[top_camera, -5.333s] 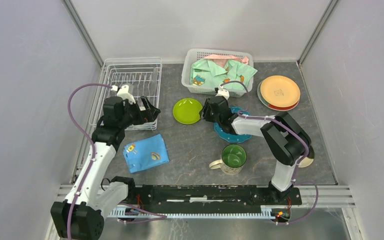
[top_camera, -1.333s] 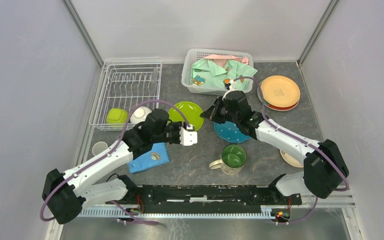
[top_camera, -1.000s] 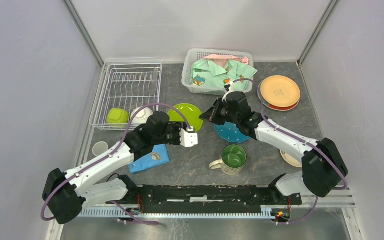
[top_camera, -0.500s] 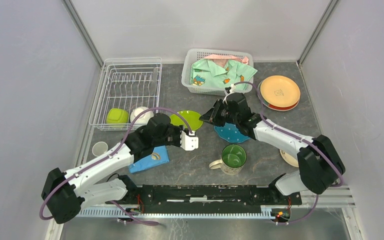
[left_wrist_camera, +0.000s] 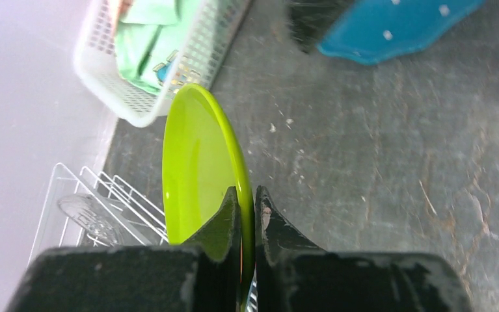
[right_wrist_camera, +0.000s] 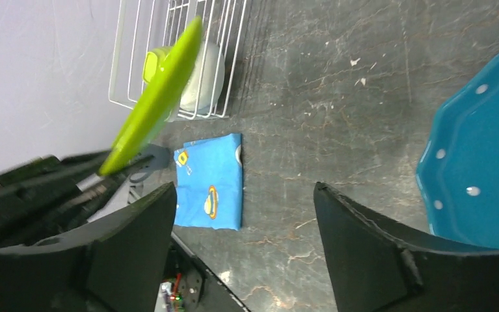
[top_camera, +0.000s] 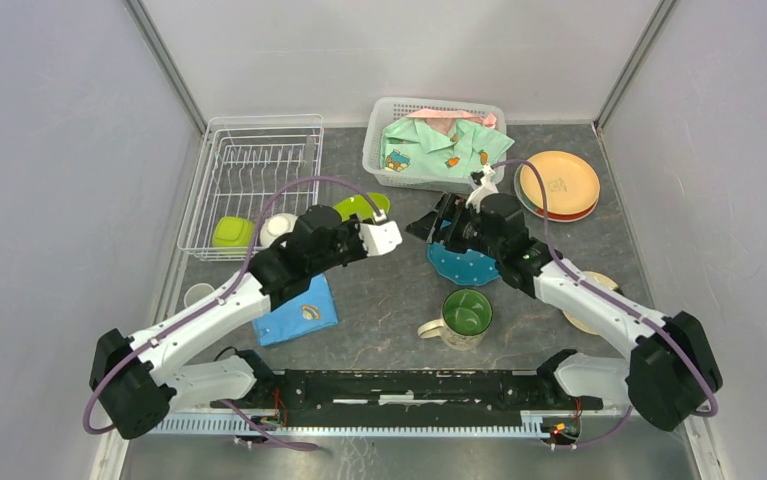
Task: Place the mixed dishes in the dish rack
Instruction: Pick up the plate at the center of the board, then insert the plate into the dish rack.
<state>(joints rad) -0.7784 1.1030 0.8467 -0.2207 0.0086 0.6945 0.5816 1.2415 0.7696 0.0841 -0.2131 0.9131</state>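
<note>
**Lime-green plate gripped on edge between rack and basket**

Top view: the left pincer [top_camera: 371, 225] is clenched on the rim of the lime-green plate [top_camera: 357, 207]. The plate is lifted off the grey, scratched table [top_camera: 389, 300] and tilted. It hangs over the open strip between the white wire dish rack [top_camera: 262, 125] and the latticed basket [top_camera: 372, 140]. The right pincer [top_camera: 437, 222] is released and holds nothing, above the left rim of the blue dotted plate [top_camera: 464, 265]. A green-lined mug [top_camera: 464, 315] stands near that plate's front edge. A green cup [top_camera: 231, 232] and a white bowl [top_camera: 277, 228] sit at the rack's near end.

Left wrist view: two black fingers [left_wrist_camera: 224, 224] pinch the plate's thin, glossy rim. Its lower edge is hidden behind them. The rack's wires are cut off at the lower left.

Right wrist view: the black fingers [right_wrist_camera: 377, 253] stand wide apart. The lime-green plate shows edge-on before the rack's corner. A folded blue cloth [right_wrist_camera: 211, 182] lies flat on the table. The blue dotted plate's scalloped edge is cut off at the right.
</note>
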